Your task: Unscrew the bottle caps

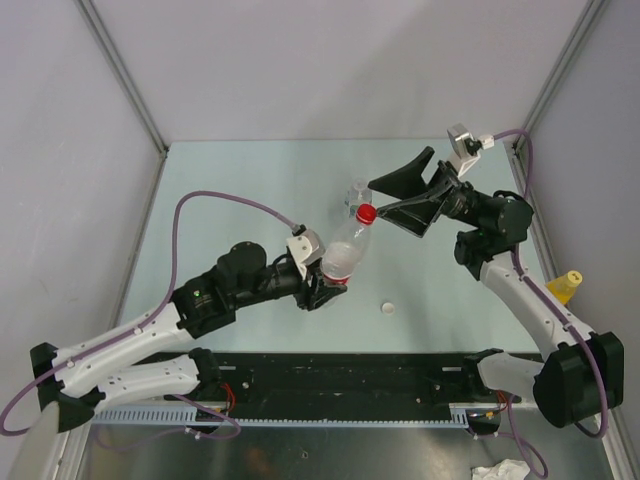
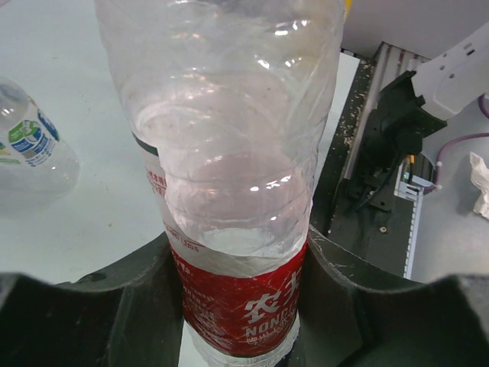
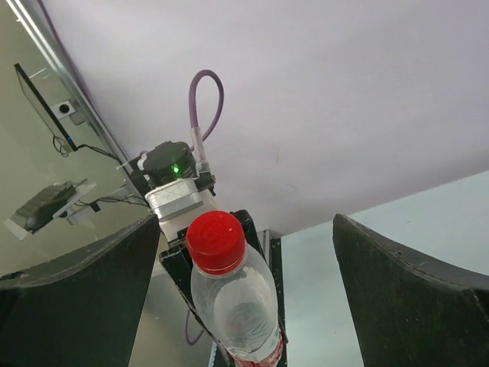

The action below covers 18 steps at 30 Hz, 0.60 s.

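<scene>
Bottle with red label (image 1: 347, 252) is tilted above mid-table, its body clamped in the left gripper (image 1: 328, 288). The red cap (image 1: 367, 212) points far-right, between the widely spread right gripper (image 1: 376, 198) jaws, untouched. A white cap (image 1: 387, 308) lies nearer on the table (image 1: 250, 180).

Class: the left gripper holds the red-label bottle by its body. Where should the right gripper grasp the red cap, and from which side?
Pinch the red cap across its round side wall, coming along the neck from the top end. The bottle tilts toward the open right gripper, whose jaws flank the cap; the left gripper clamps the body.
</scene>
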Tool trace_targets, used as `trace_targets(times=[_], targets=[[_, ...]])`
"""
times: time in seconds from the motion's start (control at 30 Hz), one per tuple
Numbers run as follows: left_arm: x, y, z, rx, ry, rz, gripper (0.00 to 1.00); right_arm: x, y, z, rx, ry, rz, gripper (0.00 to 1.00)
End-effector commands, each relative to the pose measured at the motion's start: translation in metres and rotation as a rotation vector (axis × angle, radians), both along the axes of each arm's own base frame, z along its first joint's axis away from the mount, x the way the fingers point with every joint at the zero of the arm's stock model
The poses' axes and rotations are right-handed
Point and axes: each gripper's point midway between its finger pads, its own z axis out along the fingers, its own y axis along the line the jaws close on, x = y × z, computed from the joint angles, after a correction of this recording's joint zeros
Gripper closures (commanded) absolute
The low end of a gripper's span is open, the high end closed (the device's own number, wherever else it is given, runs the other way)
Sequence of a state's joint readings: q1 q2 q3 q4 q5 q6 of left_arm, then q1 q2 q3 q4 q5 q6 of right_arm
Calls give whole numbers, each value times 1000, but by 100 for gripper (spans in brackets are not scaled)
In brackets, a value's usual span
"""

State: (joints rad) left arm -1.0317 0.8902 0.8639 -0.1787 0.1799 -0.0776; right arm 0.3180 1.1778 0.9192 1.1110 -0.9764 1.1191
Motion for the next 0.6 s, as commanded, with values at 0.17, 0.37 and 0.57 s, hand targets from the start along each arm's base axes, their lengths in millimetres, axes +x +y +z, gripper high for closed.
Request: trace_targets(times=[0.17,0.37,0.57], targets=[[28,1,-10,93,-14,129,73,32,-6,-8,-34,69,-243,1],[47,10,-22,188,-22,252,73,46,-5,-19,-107,114,-405,3],[65,23,-26,267,-62,408,76,67,0,-37,-195,203,-531,5]])
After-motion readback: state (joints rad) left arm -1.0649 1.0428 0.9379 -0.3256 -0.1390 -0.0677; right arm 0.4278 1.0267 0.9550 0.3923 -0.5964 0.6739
